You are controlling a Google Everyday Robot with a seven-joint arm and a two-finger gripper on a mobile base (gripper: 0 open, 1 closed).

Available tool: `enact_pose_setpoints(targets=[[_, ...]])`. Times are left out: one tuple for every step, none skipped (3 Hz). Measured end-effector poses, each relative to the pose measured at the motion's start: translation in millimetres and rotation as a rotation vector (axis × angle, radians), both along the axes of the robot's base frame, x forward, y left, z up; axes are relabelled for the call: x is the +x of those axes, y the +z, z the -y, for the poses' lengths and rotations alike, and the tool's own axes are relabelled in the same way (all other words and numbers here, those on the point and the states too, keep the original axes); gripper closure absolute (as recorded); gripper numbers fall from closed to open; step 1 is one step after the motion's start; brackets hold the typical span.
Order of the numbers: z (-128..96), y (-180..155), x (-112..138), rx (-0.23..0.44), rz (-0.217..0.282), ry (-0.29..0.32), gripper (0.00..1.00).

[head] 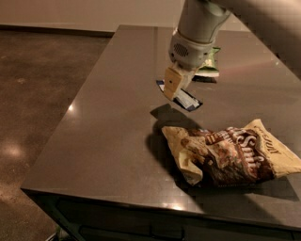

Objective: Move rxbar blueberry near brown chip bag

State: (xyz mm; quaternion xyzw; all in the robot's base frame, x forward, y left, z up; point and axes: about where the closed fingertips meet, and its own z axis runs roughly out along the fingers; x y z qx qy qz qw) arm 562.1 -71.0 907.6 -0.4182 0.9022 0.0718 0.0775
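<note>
"Three items are in the work area. Report the end effector first," says the operator.

"The gripper (175,89) hangs above the far half of the table (103,141), on the arm (200,23) that enters from the top edge. Its cream fingers (172,81) are clamped on the rxbar blueberry (190,100)."

"Position of the rxbar blueberry?"

"It is held off the surface and tilted. One end sticks out to the left of the pincer, and the other end points down and to the right. The dark blue wrapper and its white panel are visible. A shadow (164,113) lies on the table just below the bar. The bar is apart from both bags."

"Position of the brown chip bag?"

"The brown chip bag (230,153) lies crumpled on the near right part of the table, close to the front edge. Its cream-yellow ends point left and right. It is near the bar, in front of it and to the right."

"Third item?"

"The green chip bag (209,69) lies on the table behind the gripper, which hides most of it. It is well apart from the brown chip bag."

"Surroundings?"

"The table top is dark and glossy, with light reflections on it. A brown floor (42,94) lies to the left. A pale wall (94,14) runs along the back."
</note>
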Motion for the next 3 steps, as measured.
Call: enact_pose_setpoints(targets=[[14.6,-14.9,-29.8,-0.017,-0.047,0.005,0.84],[25.3,-23.1,-44.9,-0.025,-0.078,0.005,0.61],[20.8,-23.3,-39.4,-0.015,-0.057,0.004,0.23]])
